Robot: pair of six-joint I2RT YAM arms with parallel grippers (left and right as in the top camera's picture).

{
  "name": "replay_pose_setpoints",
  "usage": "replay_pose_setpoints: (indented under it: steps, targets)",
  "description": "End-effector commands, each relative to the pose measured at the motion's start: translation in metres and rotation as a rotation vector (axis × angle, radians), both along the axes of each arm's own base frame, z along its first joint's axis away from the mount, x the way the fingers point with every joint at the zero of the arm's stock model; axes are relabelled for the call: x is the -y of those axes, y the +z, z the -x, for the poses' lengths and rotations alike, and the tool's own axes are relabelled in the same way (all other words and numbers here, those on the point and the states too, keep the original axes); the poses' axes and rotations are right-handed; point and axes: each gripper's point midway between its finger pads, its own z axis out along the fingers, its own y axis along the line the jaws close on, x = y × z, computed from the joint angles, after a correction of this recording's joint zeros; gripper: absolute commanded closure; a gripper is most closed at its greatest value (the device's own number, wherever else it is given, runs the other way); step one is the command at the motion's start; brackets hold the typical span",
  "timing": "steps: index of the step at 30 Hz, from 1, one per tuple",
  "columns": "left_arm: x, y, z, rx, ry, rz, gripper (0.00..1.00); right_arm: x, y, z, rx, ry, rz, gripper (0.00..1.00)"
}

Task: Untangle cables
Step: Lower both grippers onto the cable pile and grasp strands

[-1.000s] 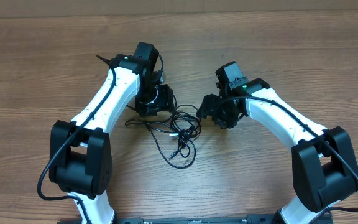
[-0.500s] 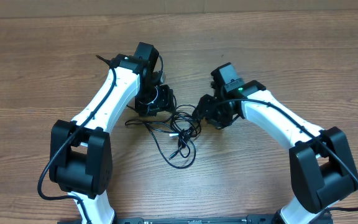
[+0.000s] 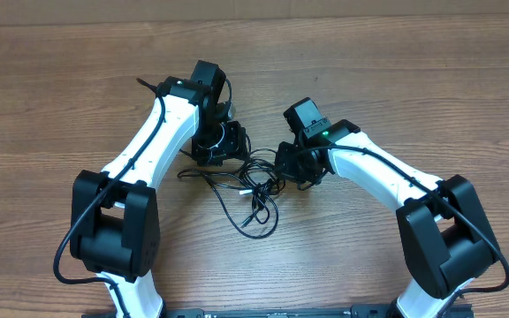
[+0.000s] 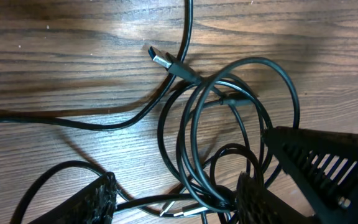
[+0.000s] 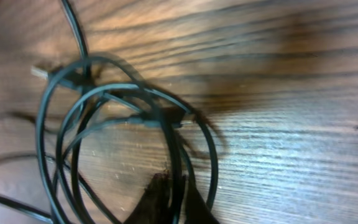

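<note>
Cables (image 3: 256,190) lie in a loose knot on the worktop (image 3: 396,79) between the arms, with a slack loop trailing nearest at 6 o'clock and the tangled coils beyond it. At the knot's 3 o'clock edge the right hand (image 3: 292,164) has its fingers pressed together, seemingly pinching one coil strand, while the left hand (image 3: 228,148) at 10 o'clock stands with fingers apart, straddling strands without gripping. The tangle's long axis runs roughly 9-to-3 between the hands, so a pull toward 3 o'clock looks the likely way to loosen it.
</note>
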Motion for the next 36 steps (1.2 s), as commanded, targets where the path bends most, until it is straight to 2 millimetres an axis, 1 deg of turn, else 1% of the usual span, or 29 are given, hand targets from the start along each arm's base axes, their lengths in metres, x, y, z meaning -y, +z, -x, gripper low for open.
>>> replay_pose_setpoints:
  steps: [1,4,6,8,9,11,13,16,18,21,24,25,26,27,28,30,32,34,36]
  targets:
    - [0.005,-0.002,-0.002,0.013,-0.052,0.013,0.38,-0.006,0.009,-0.008,0.019,0.007,-0.029,0.96]
    - [0.007,-0.001,-0.001,0.019,-0.082,0.027,0.37,-0.018,0.031,-0.019,0.067,0.056,-0.087,0.96]
    - [0.015,0.003,0.002,0.026,-0.134,0.08,0.37,-0.025,0.055,-0.03,0.115,0.086,-0.122,0.96]
    - [0.022,0.006,0.004,0.032,-0.172,0.132,0.38,-0.028,0.08,-0.038,0.155,0.093,-0.138,0.96]
    - [0.024,0.007,0.004,0.034,-0.177,0.141,0.38,-0.029,0.089,-0.04,0.169,0.097,-0.143,0.96]
    - [0.024,0.007,0.002,0.04,-0.177,0.142,0.38,-0.033,0.117,-0.044,0.218,0.125,-0.165,0.96]
    - [0.024,0.007,0.001,0.048,-0.178,0.144,0.38,-0.037,0.143,-0.045,0.262,0.153,-0.195,0.96]
    - [0.026,0.008,-0.002,0.061,-0.179,0.151,0.38,-0.044,0.177,-0.039,0.311,0.192,-0.265,0.96]
    - [0.028,0.009,-0.004,0.07,-0.18,0.16,0.37,-0.045,0.19,-0.036,0.333,0.199,-0.29,0.96]
    - [0.029,0.009,-0.007,0.084,-0.181,0.162,0.39,-0.044,0.21,-0.03,0.369,0.208,-0.32,0.96]
    - [0.029,0.009,-0.01,0.095,-0.181,0.164,0.45,-0.052,0.231,-0.021,0.387,0.246,-0.409,0.96]
    - [0.029,0.009,-0.011,0.102,-0.18,0.16,0.5,-0.056,0.24,-0.018,0.397,0.266,-0.453,0.96]
    - [0.028,0.008,-0.012,0.102,-0.174,0.152,0.57,-0.058,0.245,-0.017,0.404,0.277,-0.478,0.96]
    - [0.019,0.004,-0.015,0.095,-0.126,0.091,0.64,-0.059,0.256,-0.016,0.426,0.292,-0.52,0.96]
    - [0.012,0.001,-0.016,0.088,-0.095,0.049,0.65,-0.057,0.26,-0.019,0.438,0.288,-0.525,0.96]
    - [-0.007,-0.006,-0.018,0.076,-0.024,-0.065,0.65,-0.047,0.263,-0.026,0.458,0.261,-0.516,0.96]
    - [-0.025,-0.01,-0.018,0.073,0.028,-0.176,0.65,-0.034,0.26,-0.035,0.463,0.221,-0.488,0.96]
    - [-0.047,-0.013,-0.018,0.071,0.088,-0.302,0.65,-0.012,0.251,-0.047,0.457,0.148,-0.421,0.96]
    - [-0.064,-0.013,-0.016,0.07,0.135,-0.394,0.65,0.02,0.235,-0.06,0.444,0.047,-0.301,0.96]
